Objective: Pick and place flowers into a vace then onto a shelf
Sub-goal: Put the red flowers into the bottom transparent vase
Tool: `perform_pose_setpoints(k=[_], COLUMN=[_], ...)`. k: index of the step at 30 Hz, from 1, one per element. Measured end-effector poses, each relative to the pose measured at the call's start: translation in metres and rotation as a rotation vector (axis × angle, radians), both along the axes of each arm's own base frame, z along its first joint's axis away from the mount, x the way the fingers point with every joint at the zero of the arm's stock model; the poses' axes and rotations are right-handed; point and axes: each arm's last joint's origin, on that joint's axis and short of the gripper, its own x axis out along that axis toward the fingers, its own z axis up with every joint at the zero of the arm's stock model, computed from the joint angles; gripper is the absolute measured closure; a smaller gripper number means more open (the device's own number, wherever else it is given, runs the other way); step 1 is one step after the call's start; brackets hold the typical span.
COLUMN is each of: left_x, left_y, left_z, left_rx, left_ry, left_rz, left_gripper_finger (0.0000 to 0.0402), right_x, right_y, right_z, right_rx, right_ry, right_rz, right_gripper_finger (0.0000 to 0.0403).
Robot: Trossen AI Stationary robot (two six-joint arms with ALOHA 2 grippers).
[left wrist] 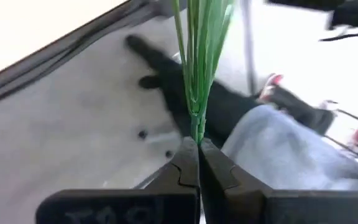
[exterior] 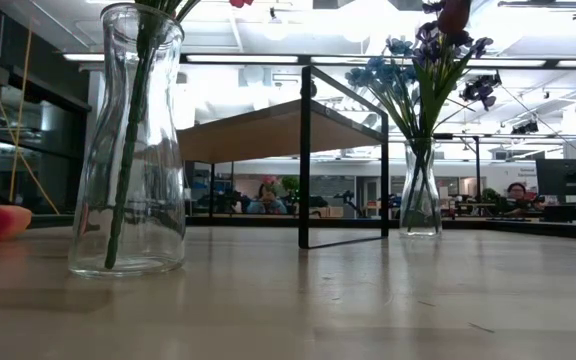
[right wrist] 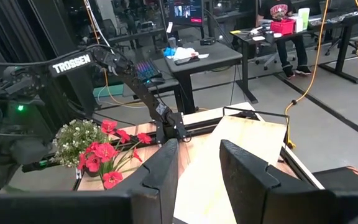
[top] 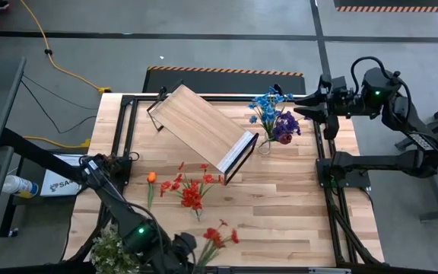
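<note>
Clenched in the left gripper (left wrist: 197,146), at the table (top: 295,221) edge on that arm's side: the green stem of a red flower sprig (top: 217,235), running straight out past the fingertips, blooms leading. Just beyond those blooms toward the table's middle, the glass vase (exterior: 128,140), so probably a stem-down turn first. Well apart by the vase of blue flowers (top: 267,144), the right gripper (right wrist: 201,155), parted and holding nothing.

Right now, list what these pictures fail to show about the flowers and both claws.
- Left claw: shut on green stems; its wrist view cuts the blooms off at the edge.
- Left claw in the high view: hidden under the arm at the bottom edge, beside red flowers.
- Near glass vase: low view crops its blooms.
- Right claw: open, empty; absent from the low view.
</note>
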Motion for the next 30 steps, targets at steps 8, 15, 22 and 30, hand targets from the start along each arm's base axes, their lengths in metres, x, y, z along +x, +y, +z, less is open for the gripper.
perform_pose_setpoints(k=[8,15,22,30], left_x=[0.012,0.017,0.015,0.003], left_y=[0.007,0.009,0.019,0.029], left_z=[0.004,0.008,0.038,0.062], left_rx=[0.164,0.339,0.578,0.825], left_ry=[-0.225,-0.394,-0.572,-0.629], left_rz=[0.055,0.109,0.141,0.140], left_gripper_finger=[0.0374,0.0374,0.0374,0.0374], right_x=[0.000,0.000,0.000,0.000], right_y=[0.000,0.000,0.000,0.002], right_z=[0.000,0.001,0.004,0.004], right_rx=[-0.001,-0.005,0.019,0.025], right_ry=[-0.001,-0.012,-0.037,-0.039], right_rz=[0.000,0.001,0.007,0.054], right_gripper_finger=[0.0292,0.0292,0.0292,0.0292])
